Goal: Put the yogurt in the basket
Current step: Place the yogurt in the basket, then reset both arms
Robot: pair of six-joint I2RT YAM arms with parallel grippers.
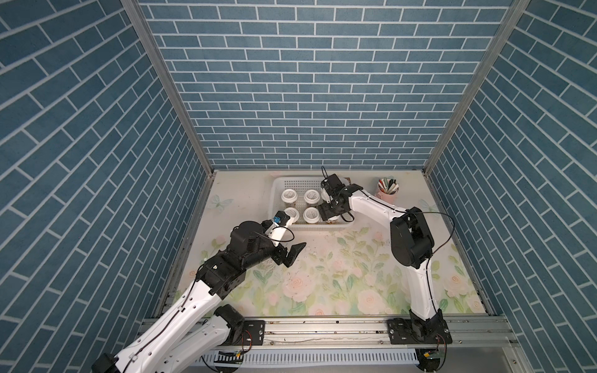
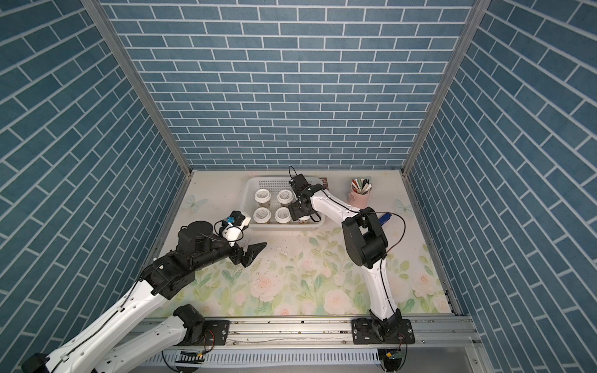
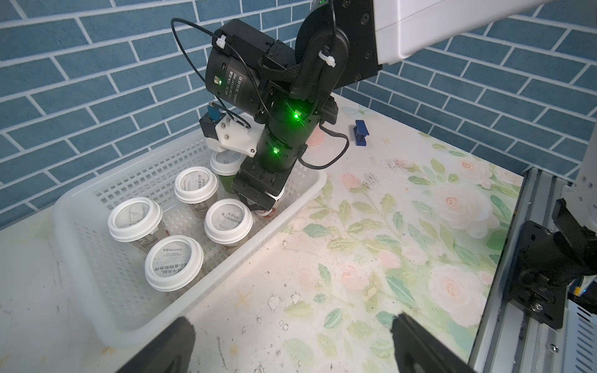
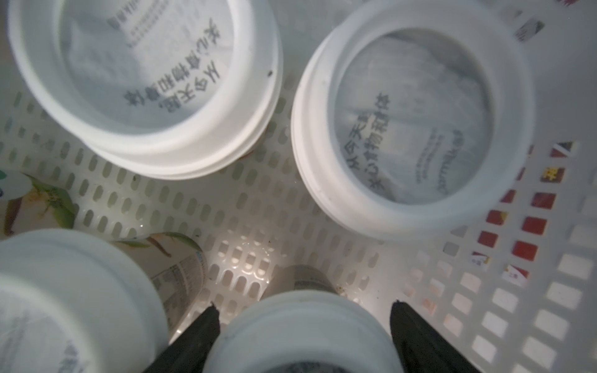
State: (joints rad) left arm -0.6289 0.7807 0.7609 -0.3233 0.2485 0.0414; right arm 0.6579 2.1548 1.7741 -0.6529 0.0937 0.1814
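One yogurt (image 4: 300, 336) is down in the basket (image 3: 84, 274), between the fingers (image 4: 193, 345) of my right pincer (image 4: 303, 305). I cannot tell if they pinch its lid or only sit beside it. If I lift while they rub, it could tip or knock its neighbour (image 4: 74, 290). Five more cups (image 3: 171, 268) stand inside. The pink cup (image 1: 387, 190) nearby holds pens. My left pincer (image 1: 292, 255) hangs spread wide and empty over the surface (image 1: 323, 284).
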